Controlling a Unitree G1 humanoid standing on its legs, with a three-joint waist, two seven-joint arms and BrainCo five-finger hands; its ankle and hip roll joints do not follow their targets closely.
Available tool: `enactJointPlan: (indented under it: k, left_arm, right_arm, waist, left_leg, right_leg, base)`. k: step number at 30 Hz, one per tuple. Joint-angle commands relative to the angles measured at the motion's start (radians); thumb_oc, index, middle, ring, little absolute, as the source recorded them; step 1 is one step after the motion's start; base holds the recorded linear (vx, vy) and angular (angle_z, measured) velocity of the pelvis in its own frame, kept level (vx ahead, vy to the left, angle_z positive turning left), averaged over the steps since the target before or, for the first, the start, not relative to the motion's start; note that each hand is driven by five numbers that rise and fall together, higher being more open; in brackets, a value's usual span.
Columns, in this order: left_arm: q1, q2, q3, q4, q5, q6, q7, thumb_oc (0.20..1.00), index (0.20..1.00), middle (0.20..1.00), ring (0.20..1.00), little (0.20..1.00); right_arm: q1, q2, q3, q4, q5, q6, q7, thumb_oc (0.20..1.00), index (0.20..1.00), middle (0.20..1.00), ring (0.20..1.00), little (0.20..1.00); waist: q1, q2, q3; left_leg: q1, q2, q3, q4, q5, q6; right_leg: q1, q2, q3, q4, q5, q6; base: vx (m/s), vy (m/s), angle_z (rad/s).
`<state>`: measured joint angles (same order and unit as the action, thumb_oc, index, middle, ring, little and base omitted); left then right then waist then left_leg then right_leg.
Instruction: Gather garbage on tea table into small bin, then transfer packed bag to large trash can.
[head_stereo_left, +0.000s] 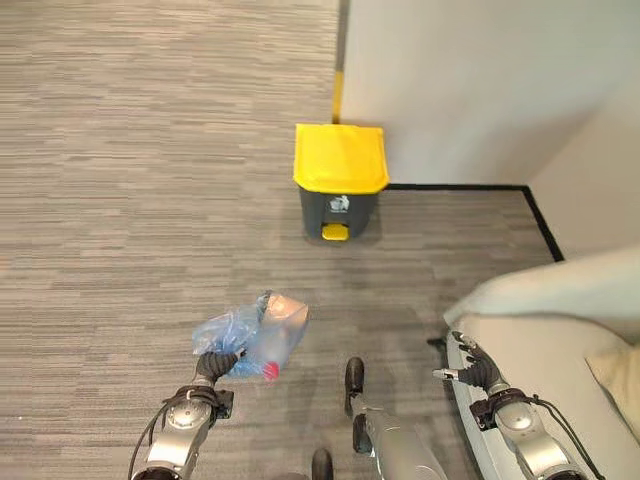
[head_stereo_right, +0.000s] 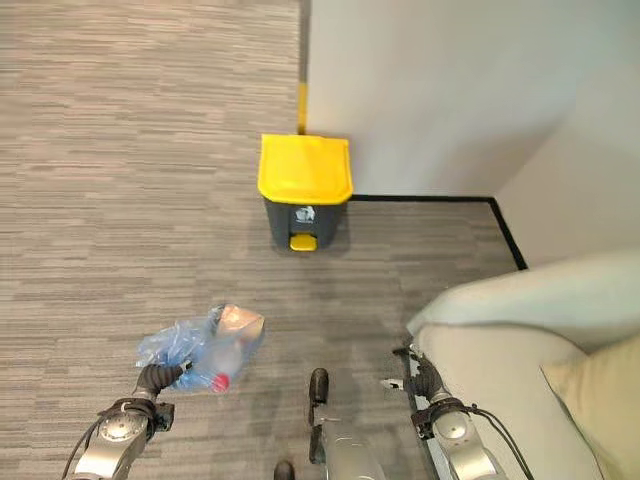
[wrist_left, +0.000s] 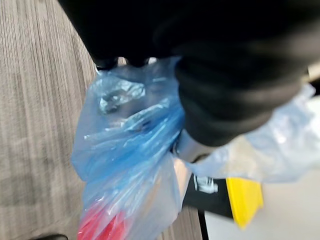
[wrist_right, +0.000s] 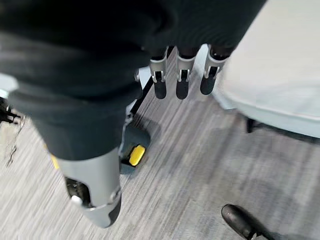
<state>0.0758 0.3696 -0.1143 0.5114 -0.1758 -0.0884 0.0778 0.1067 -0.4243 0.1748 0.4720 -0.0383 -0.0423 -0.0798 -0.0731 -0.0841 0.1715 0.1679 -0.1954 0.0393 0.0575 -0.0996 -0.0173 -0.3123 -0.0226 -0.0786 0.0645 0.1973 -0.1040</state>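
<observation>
Ahead on the carpet, in the left eye view, a grey trash can with a yellow lid is seen standing against the wall, its lid down and a yellow pedal at its foot. A blue bag of rubbish is held out in front by the left hand, well short of the can, presumably so that it hangs free of the floor while being carried. The right hand is kept low by the edge of a pale sofa, carrying nothing.

From the right eye view the same layout is shown, with the bag between the robot and the can.

Close up in the left wrist view, the bag's gathered neck is seen bunched against the dark cover, with something red at the bottom; the fingers are judged to be clenched on the plastic, since the bag hangs from them.

Past the right wrist, the fingers are seen hanging straight and released above the carpet. The lid will probably have to be raised before the bag can be dropped in.
</observation>
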Motion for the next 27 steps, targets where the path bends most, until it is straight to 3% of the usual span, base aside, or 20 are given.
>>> enactJointPlan:
  k: [1,4,8,12,15,20,23,25,26,27]
  left_arm:
    - [-0.009,0.057,0.033,-0.109,-0.003,-0.042,-0.024,0.2,0.2,0.2,0.2,0.2]
    - [-0.004,0.042,0.025,-0.097,-0.003,-0.038,-0.026,0.2,0.2,0.2,0.2,0.2]
    - [0.007,0.043,0.023,-0.092,0.003,-0.033,-0.026,0.2,0.2,0.2,0.2,0.2]
    - [-0.001,0.045,0.024,-0.085,0.008,-0.033,-0.011,0.2,0.2,0.2,0.2,0.2]
    - [-0.005,0.04,0.023,-0.082,0.007,-0.036,0.0,0.2,0.2,0.2,0.2,0.2]
    - [-0.004,0.048,0.017,-0.088,0.016,-0.04,-0.016,0.2,0.2,0.2,0.2,0.2]
    - [-0.016,0.066,0.008,-0.092,0.024,-0.041,-0.023,0.2,0.2,0.2,0.2,0.2]
    - [-0.016,0.075,0.007,-0.099,0.03,-0.04,-0.024,0.2,0.2,0.2,0.2,0.2]
    - [-0.016,0.086,0.017,-0.105,0.026,-0.042,-0.013,0.2,0.2,0.2,0.2,0.2]
    - [-0.028,0.086,0.034,-0.099,0.013,-0.045,0.01,0.2,0.2,0.2,0.2,0.2]
  right_arm:
    - [-0.024,-0.04,-0.039,-0.037,0.016,-0.035,-0.016,1.0,1.0,1.0,1.0,1.0]
    - [-0.018,-0.05,-0.048,-0.036,0.026,-0.032,-0.021,1.0,1.0,1.0,1.0,1.0]
    - [-0.021,-0.057,-0.056,-0.032,0.023,-0.03,-0.025,1.0,1.0,1.0,1.0,1.0]
    - [-0.018,-0.06,-0.057,-0.02,0.012,-0.027,-0.031,1.0,1.0,1.0,1.0,1.0]
    - [-0.011,-0.052,-0.061,0.003,0.006,-0.021,-0.041,1.0,1.0,1.0,1.0,1.0]
    - [-0.006,-0.038,-0.069,0.001,-0.007,-0.019,-0.024,1.0,1.0,1.0,1.0,1.0]
    - [-0.03,-0.023,-0.053,0.009,-0.017,-0.013,-0.01,1.0,1.0,1.0,1.0,1.0]
    - [-0.035,-0.02,-0.05,0.003,-0.018,-0.011,-0.007,1.0,1.0,1.0,1.0,1.0]
    - [-0.056,-0.022,-0.035,0.002,-0.02,-0.012,-0.005,1.0,1.0,1.0,1.0,1.0]
    - [-0.09,-0.007,-0.017,0.011,-0.015,-0.014,-0.013,1.0,1.0,1.0,1.0,1.0]
  waist:
    - [-0.02,-0.008,0.019]
    - [-0.021,-0.008,0.023]
    - [-0.014,-0.006,0.013]
    - [0.005,0.021,0.012]
    - [0.017,0.024,0.013]
    - [0.012,0.022,-0.007]
    - [0.016,0.001,-0.026]
    - [0.017,-0.003,-0.03]
    - [0.024,-0.007,-0.025]
    - [0.046,-0.001,-0.025]
  left_leg:
    - [-0.304,0.242,0.066,0.339,0.012,-0.062]
    - [-0.347,0.263,0.063,0.405,0.048,-0.049]
    - [-0.364,0.271,0.045,0.257,0.027,-0.047]
    - [-0.43,0.314,-0.008,0.056,0.16,-0.087]
    - [-0.481,0.326,-0.01,0.031,0.205,-0.102]
    - [-0.461,0.304,0.01,0.081,0.155,-0.088]
    - [-0.446,0.265,0.052,0.149,0.075,-0.041]
    - [-0.437,0.253,0.06,0.156,0.057,-0.029]
    - [-0.43,0.235,0.074,0.17,0.034,-0.012]
    - [-0.409,0.237,0.107,0.164,0.017,0.006]
  right_leg:
    - [0.128,-0.06,-0.002,0.038,-0.218,0.161]
    - [0.181,-0.047,0.004,0.046,-0.258,0.134]
    - [0.211,-0.058,0.017,0.035,-0.279,0.15]
    - [0.267,-0.056,0.034,0.02,-0.325,0.165]
    - [0.315,-0.074,0.051,0.025,-0.352,0.178]
    - [0.349,-0.131,0.079,0.049,-0.358,0.21]
    - [0.327,-0.182,0.122,0.088,-0.308,0.234]
    - [0.32,-0.191,0.136,0.1,-0.286,0.237]
    - [0.308,-0.212,0.14,0.128,-0.227,0.242]
    - [0.257,-0.232,0.103,0.171,-0.195,0.242]
  base:
    - [0.13,-0.199,0.98]
    - [0.17,-0.089,0.36]
    - [0.22,0.042,-0.55]
    - [0.28,0.143,-0.38]
    - [0.28,0.204,-0.3]
    - [0.32,0.307,-0.47]
    - [0.25,0.3,-0.49]
    - [0.15,0.215,-0.22]
    - [0.15,0.312,0.01]
    - [0.17,0.35,0.06]
